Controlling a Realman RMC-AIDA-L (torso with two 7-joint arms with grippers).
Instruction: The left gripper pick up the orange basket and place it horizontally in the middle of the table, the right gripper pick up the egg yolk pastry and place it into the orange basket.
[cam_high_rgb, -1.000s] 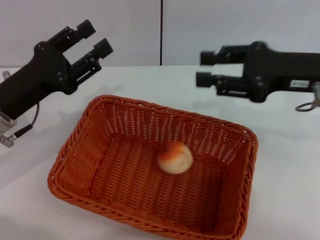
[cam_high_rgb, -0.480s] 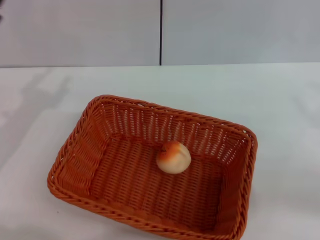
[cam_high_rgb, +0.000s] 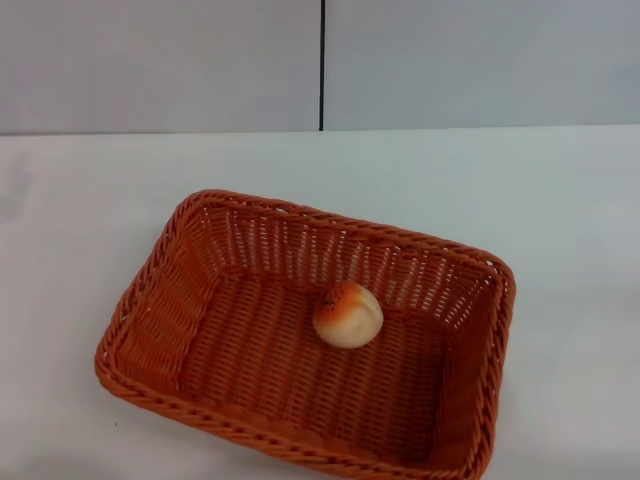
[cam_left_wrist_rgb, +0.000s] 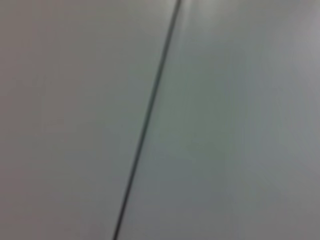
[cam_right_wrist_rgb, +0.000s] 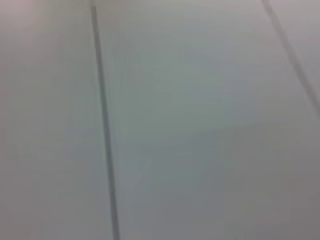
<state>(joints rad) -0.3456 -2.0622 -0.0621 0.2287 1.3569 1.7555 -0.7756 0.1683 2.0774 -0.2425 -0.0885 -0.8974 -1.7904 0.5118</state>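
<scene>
The orange basket (cam_high_rgb: 160, 320) lies flat on the white table (cam_high_rgb: 560, 200), in the middle of the head view and slightly turned. Inside it, near the centre of its woven floor, rests the egg yolk pastry (cam_high_rgb: 347, 314), a pale dome with a browned top. Neither the left gripper nor the right gripper shows in the head view. Both wrist views face only a grey wall with dark seams, and no fingers appear in them.
A grey wall (cam_high_rgb: 470, 60) with a dark vertical seam (cam_high_rgb: 322, 65) rises behind the table's far edge. Bare white tabletop surrounds the basket on the left, right and far sides.
Both arms, which hung over the table a second ago, have withdrawn out of the head view. The pastry has settled still in the basket; the basket has not moved.
</scene>
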